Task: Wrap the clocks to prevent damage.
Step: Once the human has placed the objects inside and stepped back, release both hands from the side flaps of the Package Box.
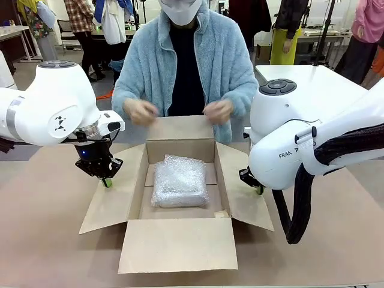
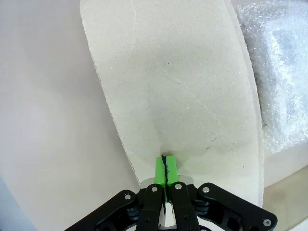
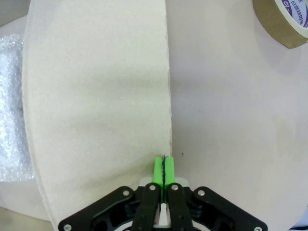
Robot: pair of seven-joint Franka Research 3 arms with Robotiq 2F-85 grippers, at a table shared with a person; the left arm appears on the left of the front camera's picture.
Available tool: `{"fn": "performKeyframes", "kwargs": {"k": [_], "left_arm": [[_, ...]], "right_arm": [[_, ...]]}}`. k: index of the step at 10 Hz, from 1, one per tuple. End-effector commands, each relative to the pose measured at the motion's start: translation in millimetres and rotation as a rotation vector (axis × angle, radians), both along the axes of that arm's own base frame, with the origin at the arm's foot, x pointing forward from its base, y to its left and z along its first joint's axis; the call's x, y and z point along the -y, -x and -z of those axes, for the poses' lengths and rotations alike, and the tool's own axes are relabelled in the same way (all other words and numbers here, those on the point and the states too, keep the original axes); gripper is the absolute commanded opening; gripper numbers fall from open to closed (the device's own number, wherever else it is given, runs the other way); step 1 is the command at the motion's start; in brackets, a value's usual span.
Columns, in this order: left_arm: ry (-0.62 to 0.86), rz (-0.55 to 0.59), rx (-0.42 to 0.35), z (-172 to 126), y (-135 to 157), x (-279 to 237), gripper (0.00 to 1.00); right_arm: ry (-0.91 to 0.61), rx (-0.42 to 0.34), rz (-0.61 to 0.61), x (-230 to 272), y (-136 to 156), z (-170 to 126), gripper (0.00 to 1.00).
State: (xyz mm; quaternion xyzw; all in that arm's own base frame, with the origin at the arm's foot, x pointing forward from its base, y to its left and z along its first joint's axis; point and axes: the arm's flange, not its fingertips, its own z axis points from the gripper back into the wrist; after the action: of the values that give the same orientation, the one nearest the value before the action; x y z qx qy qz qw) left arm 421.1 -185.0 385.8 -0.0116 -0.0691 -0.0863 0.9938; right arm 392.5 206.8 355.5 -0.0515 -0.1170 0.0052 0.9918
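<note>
Pointing downward, left claw [image 1: 107, 182] and right claw [image 1: 259, 189] rest closed, empty tips on side flaps of the open brown cardboard box [image 1: 180, 246]; clear bubble-wrapped bundle [image 1: 179, 182] lies between them, brown tape roll [image 3: 284, 21] beyond the right.

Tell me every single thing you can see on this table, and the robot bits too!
cardboard box: one, brown, middle of the table, open with its four flaps spread out.
bubble-wrapped bundle: one, clear and shiny, lying inside the box.
tape roll: one, brown, on the table beside the box's right flap.
table: one, tan top, under everything.
person's hands: two, from fluffy light-blue sleeves, over the box's far flap.
robot arms: two, white, one at each side of the box.
left fingers: one pair, black with green pads, shut, tips at the left flap's edge.
right fingers: one pair, same colours, shut, tips at the right flap's edge.
</note>
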Motion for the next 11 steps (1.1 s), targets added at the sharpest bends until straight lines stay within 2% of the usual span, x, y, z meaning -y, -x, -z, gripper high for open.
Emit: {"fn": "performKeyframes", "kwargs": {"k": [1, 7, 8, 9, 11], "left_arm": [[-0.009, 0.004, 0.003, 0.5, -0.5, -1.6, 0.01], [0.0, 0.0, 0.0, 0.0, 0.0, 0.0, 0.01], [0.017, 0.073, 0.025, -11.8, -2.9, -13.9, 0.01], [0.028, 0.134, 0.022, -28.7, -1.2, -27.0, 0.01], [0.014, 0.304, -0.003, -88.5, 4.2, -56.7, 0.01]], "right_arm": [[0.005, -0.008, -0.001, -1.0, 0.4, 3.1, 0.01], [0.005, -0.008, -0.001, -1.0, 0.4, 3.1, 0.01], [0.0, 0.0, 0.0, 0.0, 0.0, 0.0, 0.01], [0.042, -0.005, -0.111, 10.2, 0.3, -14.7, 0.01], [0.151, -0.025, -0.255, 27.6, 13.1, -72.5, 0.01]]}}
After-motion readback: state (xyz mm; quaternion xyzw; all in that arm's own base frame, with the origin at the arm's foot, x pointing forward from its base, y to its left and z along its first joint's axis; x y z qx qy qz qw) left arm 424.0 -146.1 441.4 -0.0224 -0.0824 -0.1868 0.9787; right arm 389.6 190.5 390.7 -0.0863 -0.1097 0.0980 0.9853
